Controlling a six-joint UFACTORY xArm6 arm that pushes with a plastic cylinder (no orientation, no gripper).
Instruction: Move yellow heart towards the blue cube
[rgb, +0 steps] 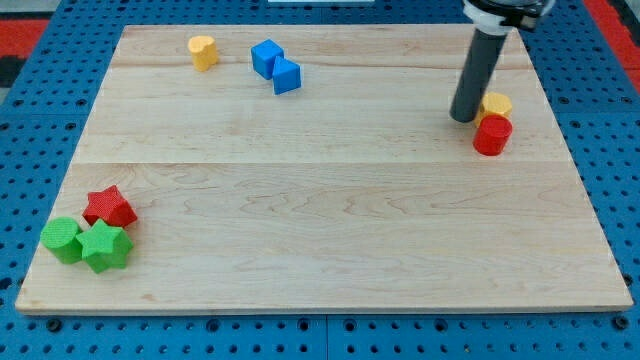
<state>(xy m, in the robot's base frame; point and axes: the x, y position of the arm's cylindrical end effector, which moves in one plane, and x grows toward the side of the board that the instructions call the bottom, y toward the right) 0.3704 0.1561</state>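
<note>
The yellow heart (203, 51) lies near the view's top left of the wooden board (330, 200). Two blue blocks touch each other just to its right: a blue cube (266, 57) and a second blue block (287, 76) below and right of it. My tip (463, 119) rests on the board far to the view's right, well away from the heart and the blue blocks. It stands just left of another yellow block (497, 103), whose shape I cannot make out.
A red cylinder (492, 135) sits right below that yellow block, close to my tip. A red star (110, 207), a green cylinder (62, 240) and a green star (106, 247) cluster at the bottom left corner.
</note>
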